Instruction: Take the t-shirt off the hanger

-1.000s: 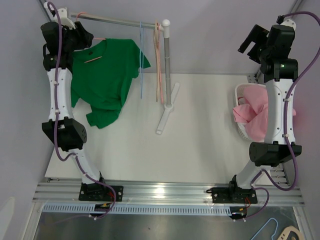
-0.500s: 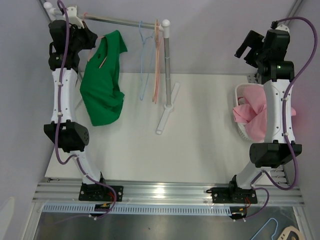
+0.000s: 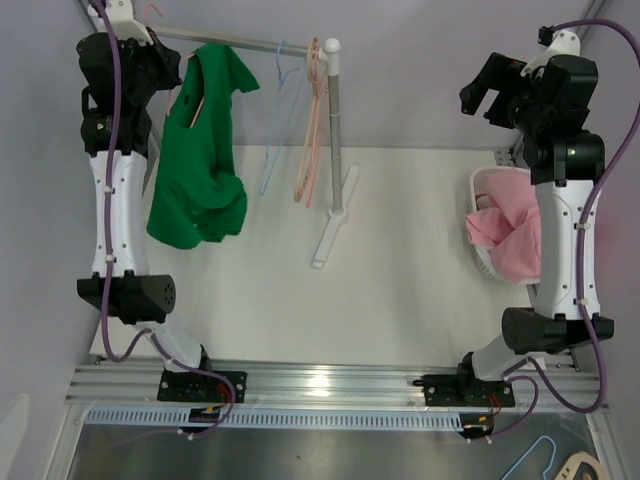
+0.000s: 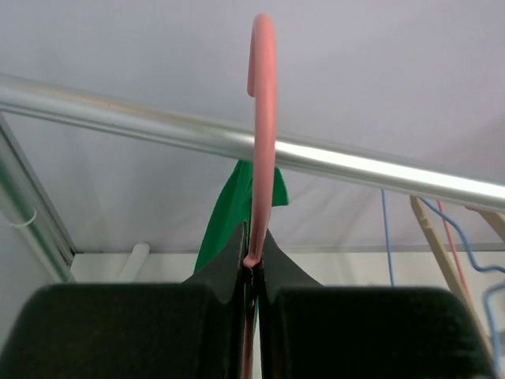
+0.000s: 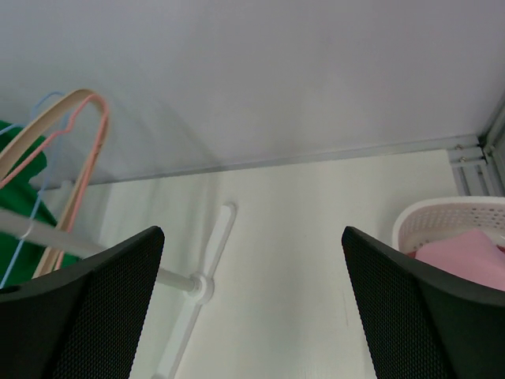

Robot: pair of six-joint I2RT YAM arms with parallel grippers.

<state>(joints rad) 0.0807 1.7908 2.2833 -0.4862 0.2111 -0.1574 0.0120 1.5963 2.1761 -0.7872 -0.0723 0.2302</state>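
Green short-sleeved t-shirt point(image 3: 200, 150) on thin pink plastic hanger point(image 4: 262, 118), at round metal rail point(image 3: 250, 42), table's point(image 3: 400, 300) far left.
Top view: shirt hangs crumpled, long axis downward, just beside left tool point(image 3: 150, 62); right tool point(image 3: 492, 88) well apart. Left wrist: tool clamped on hanger neck, hook upward. Right wrist: fingers point(image 5: 79, 316) spread, empty.

— How is the right gripper point(image 5: 251, 260) set?
— Jaws wide apart, above the table point(image 5: 316, 197) and the rack's foot point(image 5: 201, 286).
— And at the edges?
— Left, hangers point(image 5: 77, 95) and a bit of green t-shirt point(image 5: 24, 178); right, a basket point(image 5: 442, 217) holding pink cloth point(image 5: 465, 257).
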